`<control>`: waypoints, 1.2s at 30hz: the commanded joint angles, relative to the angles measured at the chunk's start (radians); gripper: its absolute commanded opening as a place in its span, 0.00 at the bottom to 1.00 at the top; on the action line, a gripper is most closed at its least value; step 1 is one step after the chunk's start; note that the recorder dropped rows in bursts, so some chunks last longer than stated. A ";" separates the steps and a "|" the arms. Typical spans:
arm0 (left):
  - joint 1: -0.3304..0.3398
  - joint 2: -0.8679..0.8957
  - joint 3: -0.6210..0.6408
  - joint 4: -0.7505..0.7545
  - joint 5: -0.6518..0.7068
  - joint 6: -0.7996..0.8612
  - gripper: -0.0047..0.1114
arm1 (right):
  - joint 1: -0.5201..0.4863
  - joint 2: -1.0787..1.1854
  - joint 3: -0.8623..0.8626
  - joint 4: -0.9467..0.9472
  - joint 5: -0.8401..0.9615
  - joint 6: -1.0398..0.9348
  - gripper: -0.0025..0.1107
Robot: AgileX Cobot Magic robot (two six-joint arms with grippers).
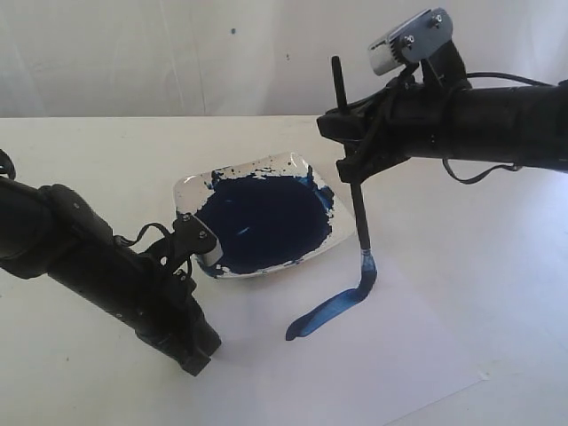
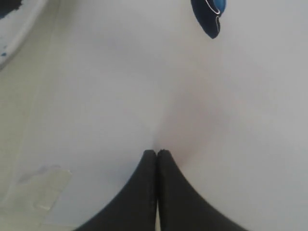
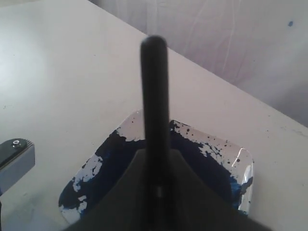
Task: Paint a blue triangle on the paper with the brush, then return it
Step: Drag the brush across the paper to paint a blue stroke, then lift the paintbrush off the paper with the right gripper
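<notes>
My right gripper is shut on the brush, holding its black handle upright. The blue-stained tip touches the paper to the right of the paint dish. From the tip a single curved blue stroke runs down-left; it is one line, not a closed triangle. In the right wrist view the brush handle rises between the closed fingers of the right gripper. My left gripper is shut and empty, its tips pressed on the paper. The left gripper shows no gap.
The dish holds a dark navy paint pool and is splashed with paint. The end of the stroke shows ahead of the left fingers. A strip of tape lies at the paper's edge. The paper's near right corner lies on the white table.
</notes>
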 commanded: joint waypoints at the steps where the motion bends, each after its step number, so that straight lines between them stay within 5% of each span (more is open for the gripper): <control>1: -0.006 0.009 0.001 -0.008 0.022 -0.001 0.04 | -0.001 -0.036 0.000 -0.006 -0.003 -0.017 0.02; 8: -0.006 0.009 0.001 -0.008 0.037 -0.001 0.04 | -0.001 -0.153 0.045 -0.006 -0.001 0.053 0.02; 16: -0.006 0.009 0.001 -0.008 0.037 -0.001 0.04 | 0.108 -0.407 0.152 -0.006 -0.333 0.232 0.02; 21: -0.006 0.009 0.001 -0.008 0.042 -0.001 0.04 | 0.220 -0.408 0.150 -0.006 -0.440 0.360 0.02; 36: -0.006 0.009 0.001 -0.008 0.042 -0.001 0.04 | 0.223 -0.408 0.095 -0.006 -0.498 0.535 0.02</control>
